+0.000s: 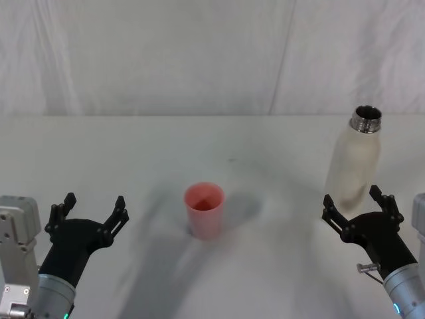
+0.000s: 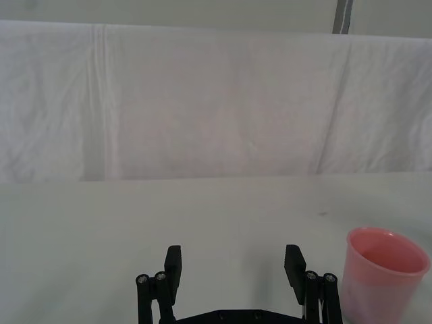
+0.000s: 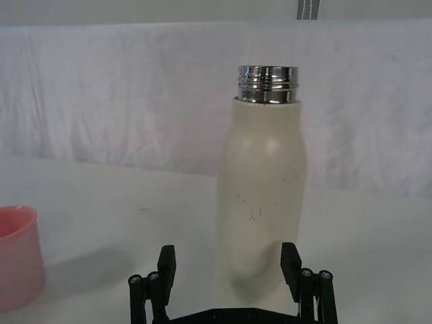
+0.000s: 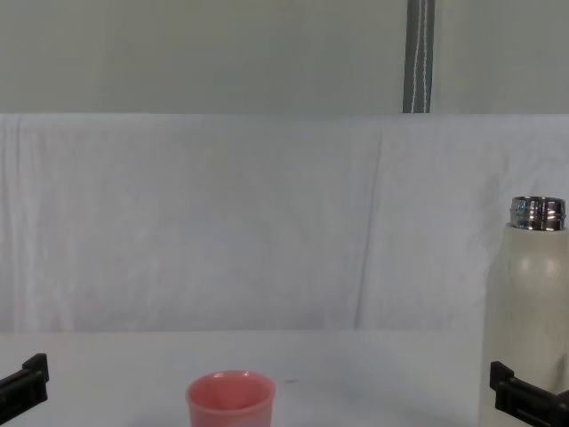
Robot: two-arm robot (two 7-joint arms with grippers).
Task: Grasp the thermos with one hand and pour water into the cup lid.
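The cream-white thermos [image 1: 354,162] stands upright at the table's right, its steel neck open at the top; it also rises in the right wrist view [image 3: 262,202] and at the chest view's right edge [image 4: 532,311]. My right gripper [image 1: 359,207] is open just in front of its base, fingers [image 3: 166,264] apart on either side, not touching. The pink cup lid [image 1: 204,210] stands upright mid-table [image 2: 383,280] [image 3: 15,253] [image 4: 229,401]. My left gripper [image 1: 89,211] [image 2: 234,264] hangs open and empty at the near left, well left of the cup lid.
A white cloth hangs as a backdrop [image 4: 267,222] behind the table. A grey vertical pole [image 4: 419,55] stands behind the backdrop. Bare table lies between the cup lid and the thermos.
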